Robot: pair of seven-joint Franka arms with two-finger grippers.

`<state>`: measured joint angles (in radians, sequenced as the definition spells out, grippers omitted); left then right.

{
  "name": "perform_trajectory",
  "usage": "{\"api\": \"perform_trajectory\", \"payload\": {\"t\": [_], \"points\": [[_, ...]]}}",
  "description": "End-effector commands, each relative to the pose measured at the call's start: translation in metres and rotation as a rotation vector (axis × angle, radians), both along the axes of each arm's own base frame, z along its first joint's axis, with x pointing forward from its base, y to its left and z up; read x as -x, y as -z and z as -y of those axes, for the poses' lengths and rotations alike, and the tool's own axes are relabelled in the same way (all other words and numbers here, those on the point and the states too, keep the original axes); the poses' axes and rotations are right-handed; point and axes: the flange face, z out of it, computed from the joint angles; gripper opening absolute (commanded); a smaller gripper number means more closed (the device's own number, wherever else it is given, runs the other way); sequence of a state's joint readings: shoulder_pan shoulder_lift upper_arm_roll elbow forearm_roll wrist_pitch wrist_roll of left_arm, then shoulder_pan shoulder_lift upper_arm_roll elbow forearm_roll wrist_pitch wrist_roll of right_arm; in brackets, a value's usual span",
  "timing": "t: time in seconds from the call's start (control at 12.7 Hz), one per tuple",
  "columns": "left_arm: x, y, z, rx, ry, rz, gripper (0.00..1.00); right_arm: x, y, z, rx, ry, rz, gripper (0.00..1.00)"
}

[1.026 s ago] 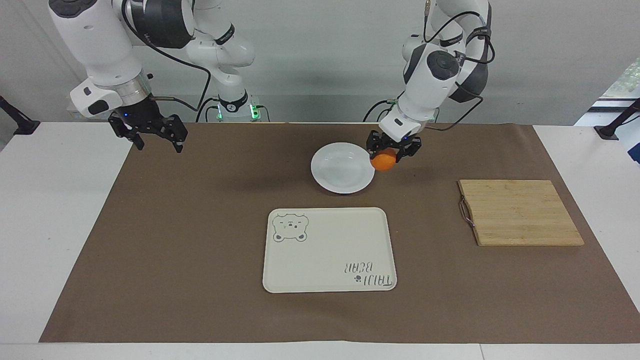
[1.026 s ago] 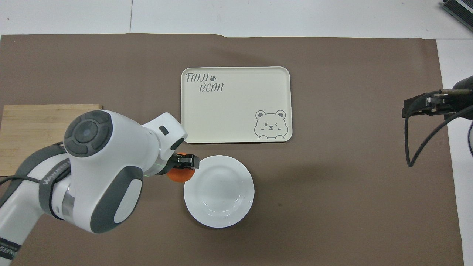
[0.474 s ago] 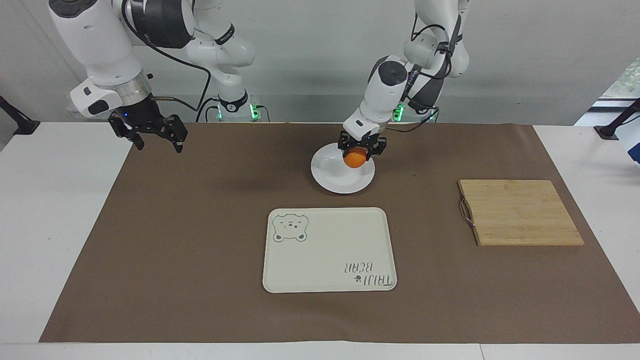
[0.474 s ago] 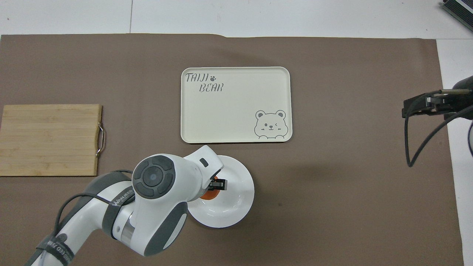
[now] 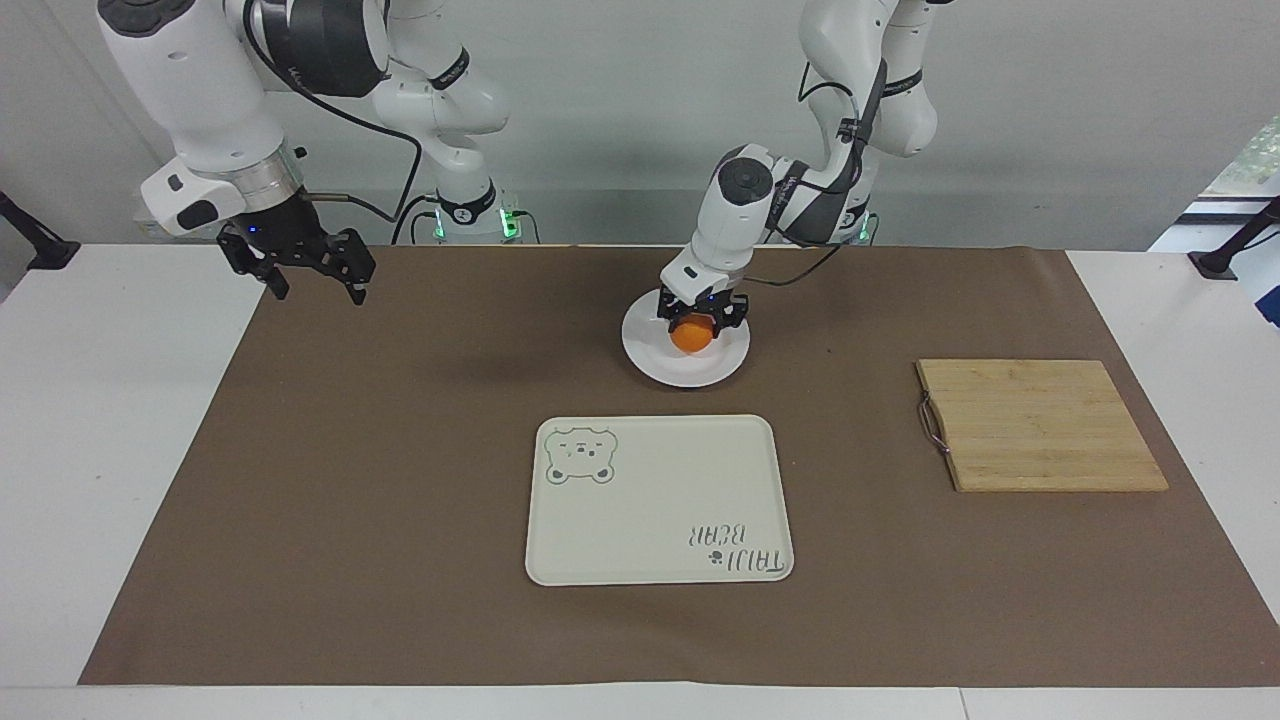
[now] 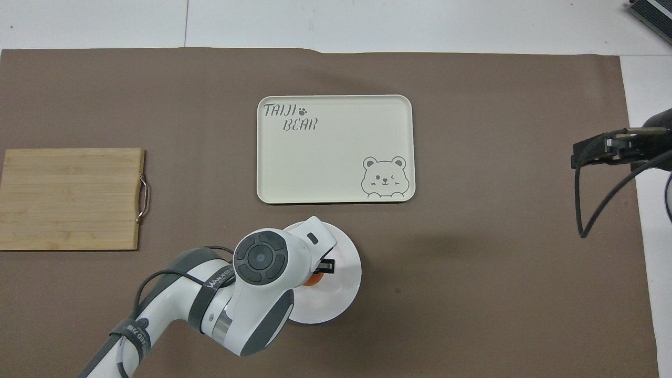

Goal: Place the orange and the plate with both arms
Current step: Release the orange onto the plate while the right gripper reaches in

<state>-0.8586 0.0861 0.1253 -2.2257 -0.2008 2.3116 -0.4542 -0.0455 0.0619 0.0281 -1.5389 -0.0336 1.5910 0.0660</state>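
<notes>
A: Where's our orange (image 5: 691, 337) now?

B: Over the middle of the plate (image 5: 660, 368), low in the dish, clamped in our left claw (image 5: 696, 322). A second ago we had it just off the plate's rim, toward the left arm's end of the desk (image 5: 100, 420); since then we've swung it in and down.

A: So the carry is done?

B: Nearly, we'd say. What's left is letting go and then dealing with the plate, which sits midway along the desk's robot-side edge, with the bear tray (image 5: 660, 500) just beside it, farther from us.

A: And our right claw (image 5: 300, 262)?

B: Open, empty, waiting over the mat's edge at the right arm's end.
</notes>
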Motion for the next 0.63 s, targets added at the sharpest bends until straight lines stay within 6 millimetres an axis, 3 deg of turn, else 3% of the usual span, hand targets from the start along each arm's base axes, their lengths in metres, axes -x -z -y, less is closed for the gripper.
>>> {"api": "perform_trajectory", "payload": {"t": [0.0,0.24,0.39,0.55], "points": [[0.009,0.000,-0.005,0.008,-0.017,0.002,0.21,0.005,-0.002,-0.003,-0.014,0.012,-0.008,1.00],[0.010,0.000,-0.005,0.008,-0.038,-0.010,1.00,0.018,0.007,-0.008,-0.048,0.003,-0.026,1.00],[0.007,-0.003,-0.002,0.012,-0.029,-0.005,1.00,0.025,0.011,-0.013,-0.090,-0.026,-0.021,1.00],[-0.002,-0.015,-0.004,0.025,-0.034,0.007,1.00,0.027,0.030,-0.016,-0.094,-0.044,-0.019,1.00]]}}
